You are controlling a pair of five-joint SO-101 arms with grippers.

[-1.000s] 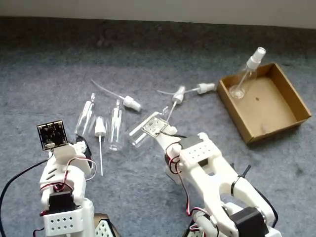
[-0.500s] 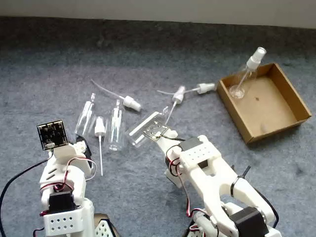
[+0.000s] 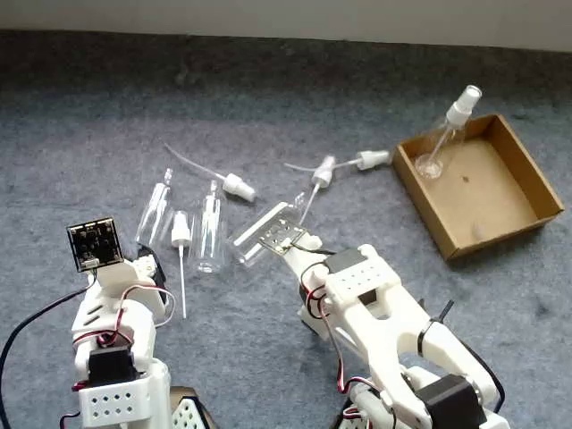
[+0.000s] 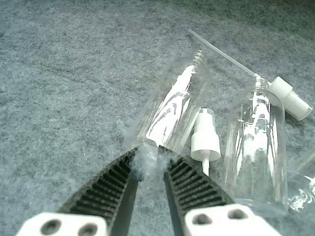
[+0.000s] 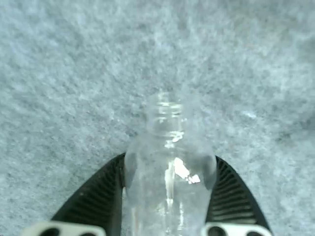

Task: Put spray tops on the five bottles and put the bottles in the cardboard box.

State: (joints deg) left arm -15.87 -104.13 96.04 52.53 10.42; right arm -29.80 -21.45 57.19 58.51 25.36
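The right pincer (image 5: pixel 170 164) is clamping a clear bottle (image 5: pixel 167 142) by its body, the open neck pointing out past the tips (likely to take a spray top (image 3: pixel 323 170) lying just beyond). The cardboard box (image 3: pixel 500 234) is sitting well off to its right.

Soft, even light falls over the grey carpet (image 3: pixel 89 134), shadows are faint, and there's a darker band along its far edge. White glints flash off the clear bottle (image 5: pixel 173 169) and off the lying bottles (image 4: pixel 172 103).
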